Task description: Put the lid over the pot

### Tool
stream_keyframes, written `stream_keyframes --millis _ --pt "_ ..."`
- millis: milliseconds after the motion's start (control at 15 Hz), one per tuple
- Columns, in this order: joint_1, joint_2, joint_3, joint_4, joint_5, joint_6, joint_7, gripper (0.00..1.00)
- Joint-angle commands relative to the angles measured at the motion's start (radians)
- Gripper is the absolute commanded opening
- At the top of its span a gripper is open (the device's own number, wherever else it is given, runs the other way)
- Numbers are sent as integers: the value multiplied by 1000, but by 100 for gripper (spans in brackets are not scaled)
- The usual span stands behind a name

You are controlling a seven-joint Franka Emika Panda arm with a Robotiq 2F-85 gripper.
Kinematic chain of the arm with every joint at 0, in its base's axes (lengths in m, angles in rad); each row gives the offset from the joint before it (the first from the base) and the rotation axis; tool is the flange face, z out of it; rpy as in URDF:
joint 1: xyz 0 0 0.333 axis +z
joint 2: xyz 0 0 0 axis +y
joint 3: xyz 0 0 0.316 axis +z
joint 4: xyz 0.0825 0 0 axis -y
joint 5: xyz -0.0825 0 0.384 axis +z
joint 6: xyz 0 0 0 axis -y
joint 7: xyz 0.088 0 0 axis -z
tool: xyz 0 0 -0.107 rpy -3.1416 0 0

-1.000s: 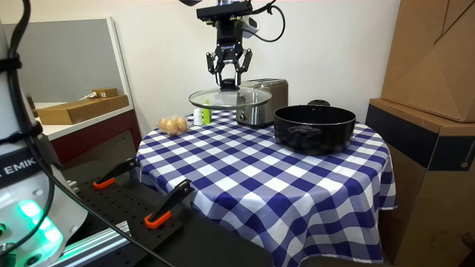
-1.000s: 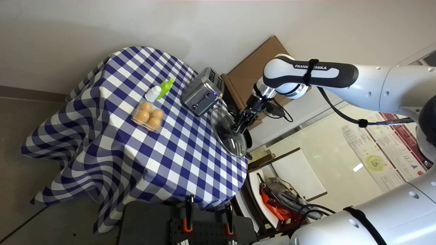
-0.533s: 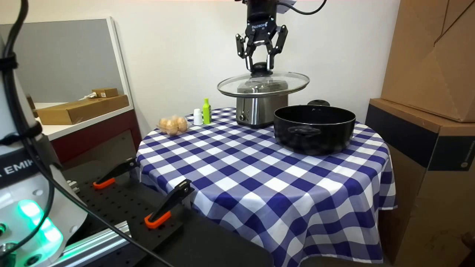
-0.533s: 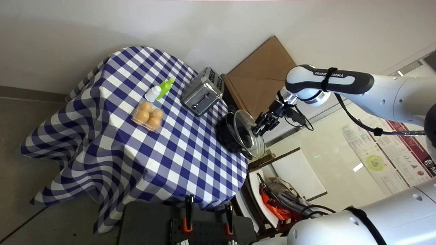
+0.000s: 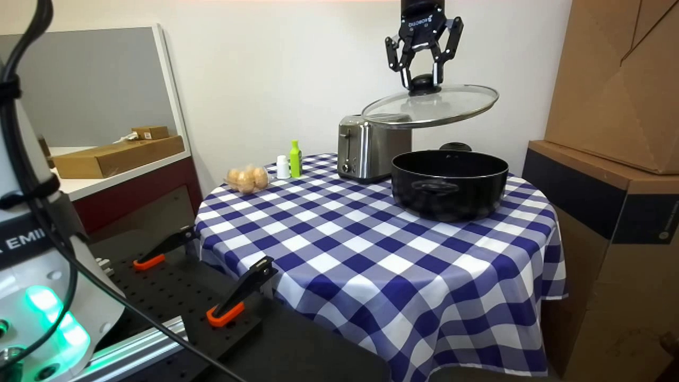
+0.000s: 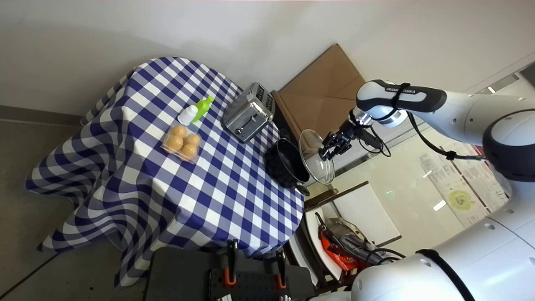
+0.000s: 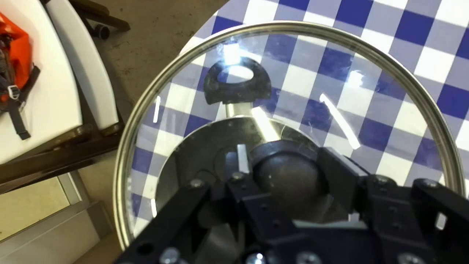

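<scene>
The clear glass lid (image 5: 451, 106) hangs in the air, slightly tilted, its right side higher in an exterior view. It also shows in an exterior view (image 6: 310, 146) and fills much of the wrist view (image 7: 388, 106). My gripper (image 5: 423, 84) is shut on the lid's dark knob (image 7: 289, 176), one finger on each side. The black pot (image 5: 451, 199) stands uncovered on the table, below the lid and a little to its right; it also shows in an exterior view (image 6: 280, 167). In the wrist view the pot and a handle show through the glass.
The steel toaster (image 5: 371, 148) stands beside the pot, partly behind the lid. A green bottle (image 5: 295, 159), a white bottle (image 5: 283, 167) and a clear pack of eggs (image 5: 247, 179) are at the left. Cardboard boxes (image 5: 610, 239) stand close right of the table.
My gripper has carried the lid right and up, from in front of the toaster to high over the pot's left part in an exterior view. The lid has tilted more. The pot has not moved.
</scene>
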Motion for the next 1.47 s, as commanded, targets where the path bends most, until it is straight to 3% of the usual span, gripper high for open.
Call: stream_keyframes --millis 0,400,733,1000,1400 --pt "5 122 -3 197 -13 -46 52 24" --pt "37 303 -8 405 -67 -64 153 24" --pt "45 429 2 505 -52 -97 153 24" --pt "35 486 15 509 -28 -100 140 24" --pt "10 473 21 414 17 -66 142 24"
